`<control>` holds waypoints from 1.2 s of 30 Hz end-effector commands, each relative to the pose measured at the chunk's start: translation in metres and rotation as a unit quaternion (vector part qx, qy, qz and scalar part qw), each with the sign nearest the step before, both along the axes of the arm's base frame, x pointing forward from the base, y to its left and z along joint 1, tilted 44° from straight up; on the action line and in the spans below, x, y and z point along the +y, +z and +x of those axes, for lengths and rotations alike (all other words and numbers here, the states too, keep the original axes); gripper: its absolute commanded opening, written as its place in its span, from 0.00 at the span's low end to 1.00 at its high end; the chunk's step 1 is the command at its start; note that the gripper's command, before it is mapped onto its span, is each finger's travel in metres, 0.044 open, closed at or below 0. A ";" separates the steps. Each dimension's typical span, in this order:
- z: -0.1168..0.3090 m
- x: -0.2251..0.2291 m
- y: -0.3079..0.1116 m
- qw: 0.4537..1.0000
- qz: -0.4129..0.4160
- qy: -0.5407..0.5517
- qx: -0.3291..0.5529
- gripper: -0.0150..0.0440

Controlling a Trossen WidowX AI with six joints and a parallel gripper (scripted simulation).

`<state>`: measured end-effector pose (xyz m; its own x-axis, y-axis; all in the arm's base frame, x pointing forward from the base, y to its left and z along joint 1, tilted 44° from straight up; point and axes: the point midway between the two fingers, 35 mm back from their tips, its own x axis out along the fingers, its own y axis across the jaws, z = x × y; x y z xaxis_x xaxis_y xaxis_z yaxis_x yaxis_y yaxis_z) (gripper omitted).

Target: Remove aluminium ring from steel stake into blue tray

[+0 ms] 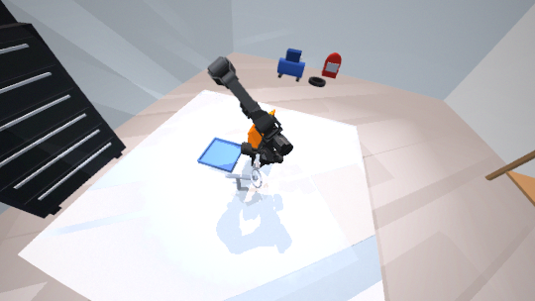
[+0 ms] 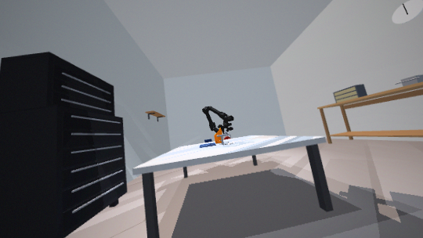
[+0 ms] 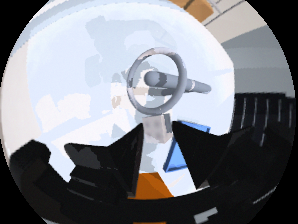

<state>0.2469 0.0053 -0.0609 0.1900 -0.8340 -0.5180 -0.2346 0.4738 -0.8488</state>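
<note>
Ring's up by the stake's cross-bar, tab in your hand

So your aluminium ring (image 1: 261, 183) (image 3: 184, 80) is up off the tabletop (image 1: 173, 213) (image 2: 176, 159) (image 3: 55, 60), over by the stake (image 1: 238, 176) (image 2: 223, 137) (image 3: 175, 81), and you've got it by its little welded tab (image 3: 156, 128). Your hand (image 1: 257, 157) (image 2: 229, 127) (image 3: 157, 124) is clamped on that tab, with the ring sticking out past the fingertips.

From the wrist you're looking through the hoop at the rounded end of the cross-bar, and the hoop's rim crosses in front of the bar. I can't tell you if the bar end actually pokes through the ring or just sits behind it. From the top, you can see the hoop right at one end of the bar, standing tilted rather than flat.

Your blue tray (image 1: 220, 154) (image 2: 207, 146) (image 3: 181, 153) is on the tabletop near the stake, and the ring isn't in it. You've also got an orange block-like thing (image 1: 253, 139) (image 2: 218, 137) (image 3: 151, 185) beside the tray, under the arm.

Further out, there's a big black drawer cabinet (image 1: 50, 111) (image 2: 92, 156) (image 3: 255, 107) off to one side, plus a wooden bench (image 2: 376, 94) along the opposite wall.
</note>
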 end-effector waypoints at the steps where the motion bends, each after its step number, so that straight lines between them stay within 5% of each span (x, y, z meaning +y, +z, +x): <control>1: 0.000 0.003 -0.002 1.000 0.001 0.000 -0.001 0.25; 36: -0.003 0.021 -0.018 1.000 0.002 0.000 -0.001 0.25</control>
<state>0.2435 0.0227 -0.0764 0.1904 -0.8331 -0.5194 -0.2341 0.4753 -0.8481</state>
